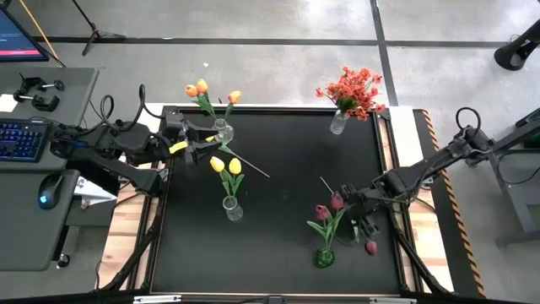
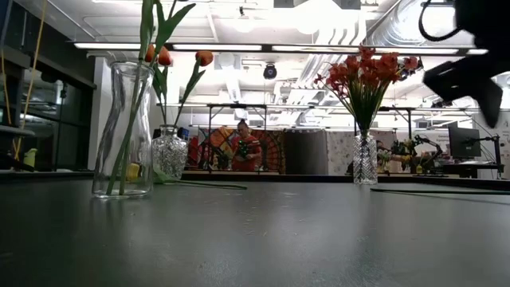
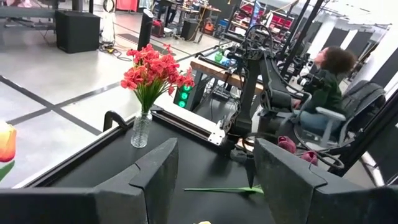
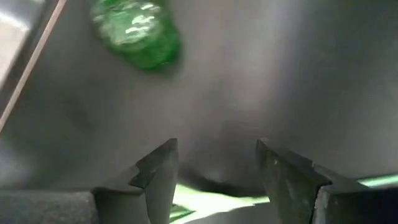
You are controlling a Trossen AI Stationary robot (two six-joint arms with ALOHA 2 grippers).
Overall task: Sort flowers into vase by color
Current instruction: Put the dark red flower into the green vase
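Here your right tool (image 1: 364, 221) hovers open-fingered above a loose pink tulip (image 1: 371, 247) beside the green vase (image 1: 325, 257); left tool (image 1: 187, 139) waits, fingers parted, empty.

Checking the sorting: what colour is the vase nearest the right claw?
Green; the vase shows best in the high view, holding dark pink tulips.

The black mat (image 1: 278, 245) lies open at its middle, with four vases standing around the edges.

The table (image 1: 278, 211) top is matt black, smooth, edged with pale wood (image 1: 126, 245). The vases (image 2: 123, 131) are clear glass — two cut-patterned (image 2: 365, 159), one glossy green (image 4: 137, 31).
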